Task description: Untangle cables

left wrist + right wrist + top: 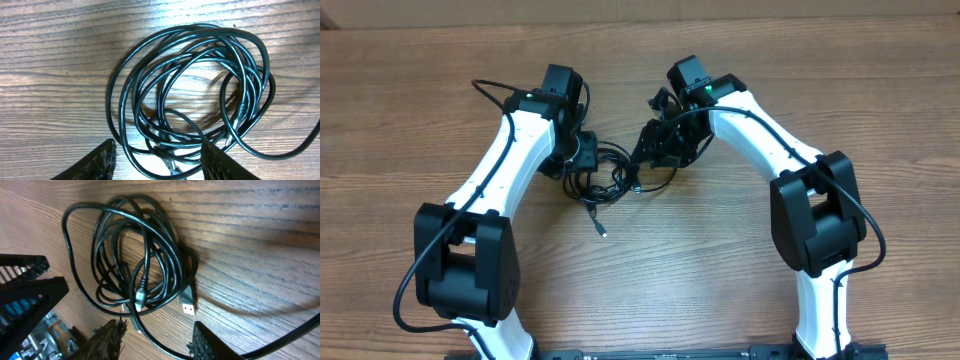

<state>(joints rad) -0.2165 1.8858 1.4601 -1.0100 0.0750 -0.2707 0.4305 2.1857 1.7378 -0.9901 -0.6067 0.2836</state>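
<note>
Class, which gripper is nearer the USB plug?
Right. The USB plug lies just ahead of the right gripper; the left gripper is across the cables from it.

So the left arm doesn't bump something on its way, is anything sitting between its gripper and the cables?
Nothing visible does. In the left wrist view the left gripper stands open, with the lower loops of the cables lying right between its jaws and only bare wooden table around them.
</note>
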